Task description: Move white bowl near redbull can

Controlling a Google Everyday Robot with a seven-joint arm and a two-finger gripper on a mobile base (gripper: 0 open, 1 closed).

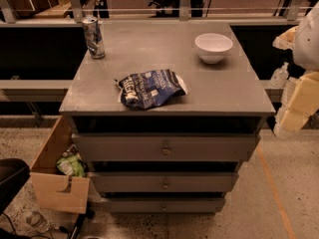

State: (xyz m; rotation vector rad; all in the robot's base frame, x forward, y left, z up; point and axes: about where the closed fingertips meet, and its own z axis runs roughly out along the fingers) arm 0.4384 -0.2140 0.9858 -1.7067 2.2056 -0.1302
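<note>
The white bowl (213, 47) stands upright at the back right of the grey cabinet top (164, 54). The redbull can (93, 37), slim, silver and blue, stands upright at the back left corner, far from the bowl. My gripper (295, 108) shows as cream-coloured parts at the right edge of the view, off the cabinet's right side, higher than the bowl and apart from it. It holds nothing that I can see.
A wrinkled blue-and-white snack bag (149, 88) lies near the cabinet's front edge, between can and bowl. The cabinet has three drawers (164, 148). A cardboard box (57, 173) sits on the floor at left. A rail and shelf run behind.
</note>
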